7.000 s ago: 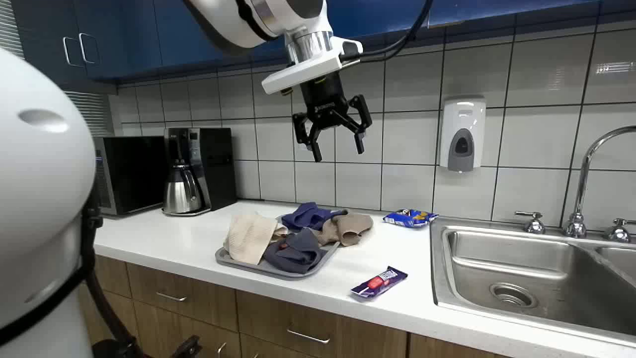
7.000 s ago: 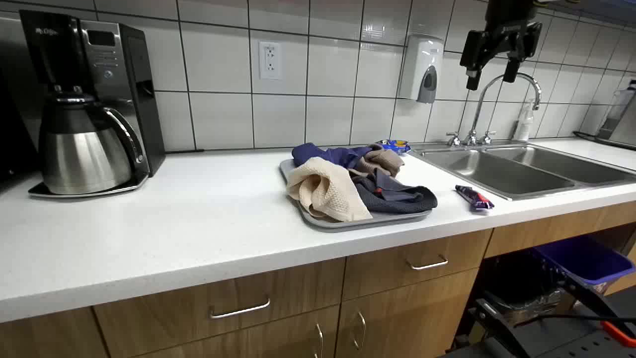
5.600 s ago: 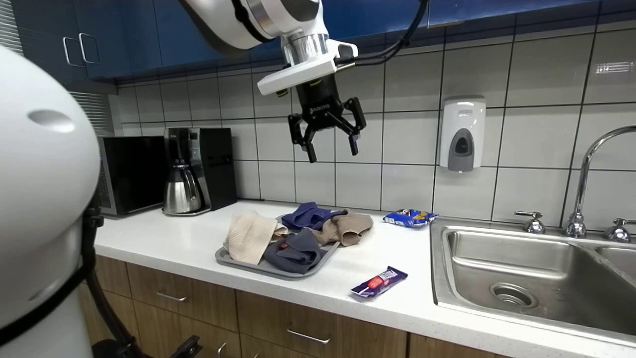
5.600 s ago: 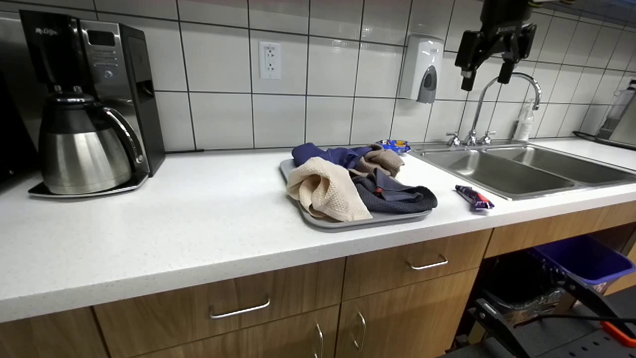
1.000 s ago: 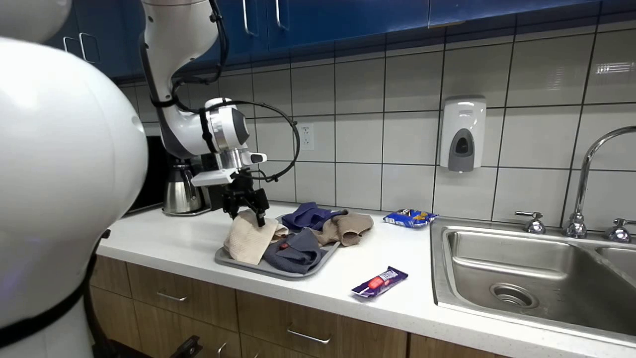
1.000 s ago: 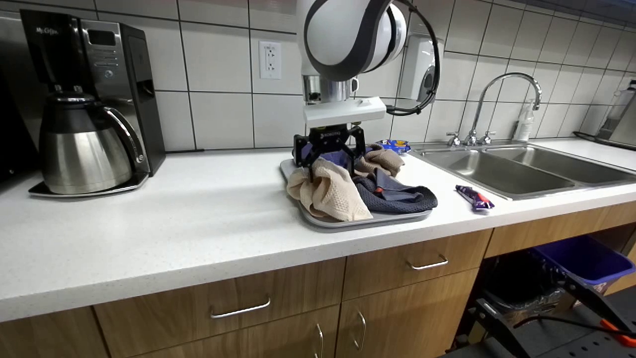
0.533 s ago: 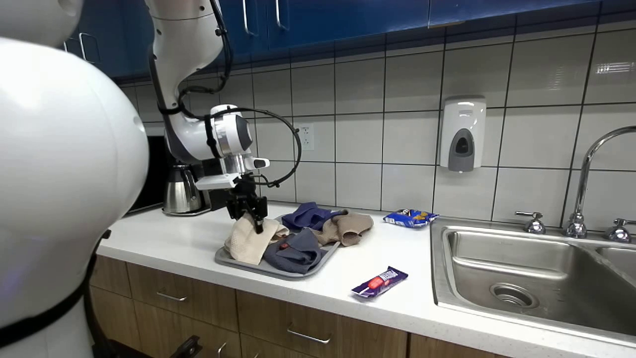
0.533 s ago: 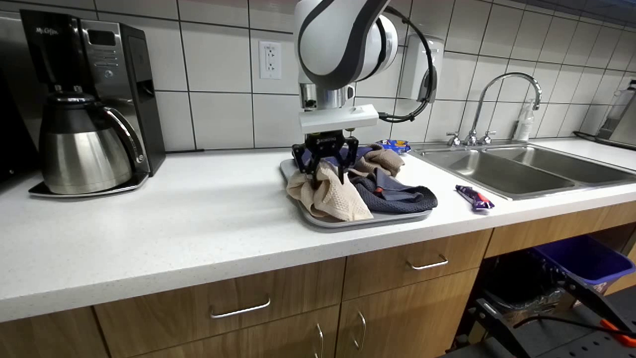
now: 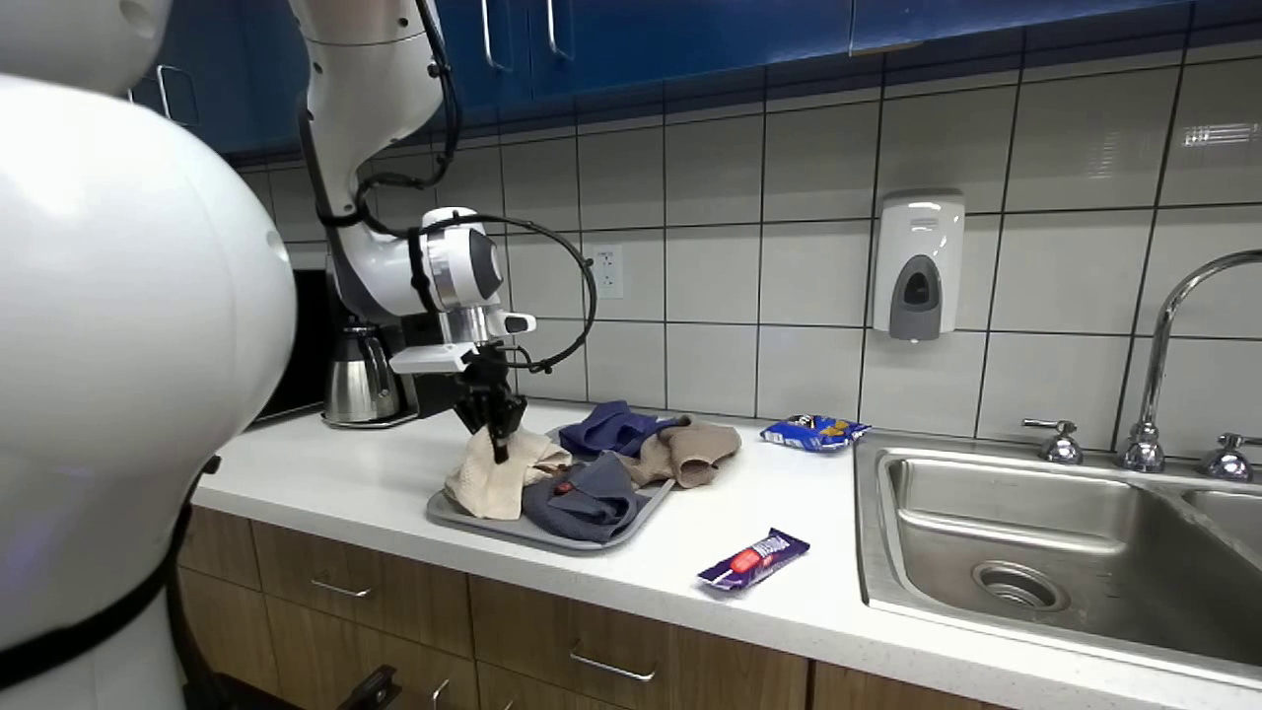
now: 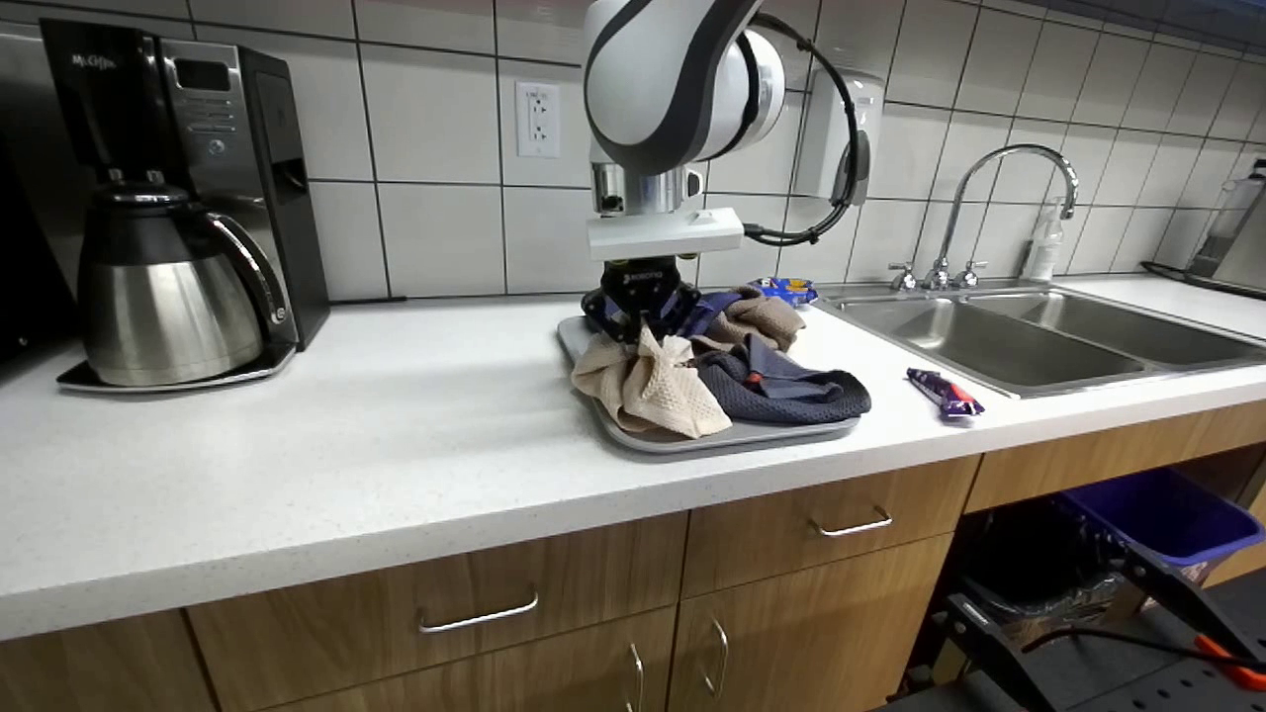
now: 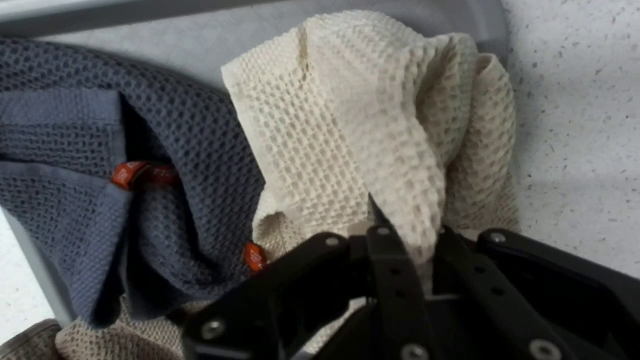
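A cream waffle-weave cloth (image 11: pixel 300 145) lies at one end of a grey tray (image 10: pixel 692 446). My gripper (image 11: pixel 407 230) points down over it, its fingers drawn together on a raised fold of that cloth. In both exterior views the gripper (image 9: pixel 498 444) sits low at the cloth's top, where the fabric bunches into a peak. Beside the cream cloth is a dark blue-grey cloth (image 11: pixel 220 150) with a red tag. A navy cloth (image 9: pixel 613 426) and a brown cloth (image 9: pixel 702 452) lie further back on the tray, the navy one partly behind the gripper in an exterior view.
On the white counter are a purple wrapper (image 9: pixel 754 560) and a blue snack bag (image 9: pixel 813 432), both near the steel sink (image 9: pixel 1035 513). A coffee maker (image 10: pixel 237 168) with a steel carafe (image 10: pixel 173 307) stands on the opposite side. Blue cabinets (image 9: pixel 690 39) hang overhead.
Earlier my gripper hung open high above the counter, then came down over the cream cloth. During the last second it sank slightly and its jaws shut, pinching the cloth into a fold.
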Tool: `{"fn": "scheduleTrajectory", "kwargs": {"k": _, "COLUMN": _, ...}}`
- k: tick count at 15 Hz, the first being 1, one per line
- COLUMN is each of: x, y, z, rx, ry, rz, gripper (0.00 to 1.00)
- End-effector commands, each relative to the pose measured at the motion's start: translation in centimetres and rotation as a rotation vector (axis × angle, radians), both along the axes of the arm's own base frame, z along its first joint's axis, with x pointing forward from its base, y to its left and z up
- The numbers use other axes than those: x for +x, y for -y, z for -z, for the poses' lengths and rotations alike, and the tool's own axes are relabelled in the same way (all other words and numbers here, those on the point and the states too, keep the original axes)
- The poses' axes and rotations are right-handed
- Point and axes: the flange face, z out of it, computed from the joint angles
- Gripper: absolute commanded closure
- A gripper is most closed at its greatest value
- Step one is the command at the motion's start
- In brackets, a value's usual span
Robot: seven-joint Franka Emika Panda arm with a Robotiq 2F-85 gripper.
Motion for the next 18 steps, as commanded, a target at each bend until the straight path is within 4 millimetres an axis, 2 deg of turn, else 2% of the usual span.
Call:
{"fn": "scheduleTrajectory", "kwargs": {"k": 1, "x": -0.1, "y": 0.1, "z": -1.9, "rx": 0.001, "ry": 0.009, "rz": -0.002, "gripper": 0.99}}
{"fn": "scheduleTrajectory", "kwargs": {"k": 9, "x": -0.5, "y": -0.8, "z": -6.2, "rx": 0.016, "ry": 0.079, "rz": -0.038, "gripper": 0.99}}
{"fn": "scheduleTrajectory", "kwargs": {"k": 18, "x": -2.1, "y": -5.7, "z": -10.4, "rx": 0.044, "ry": 0.142, "rz": -0.177, "gripper": 0.99}}
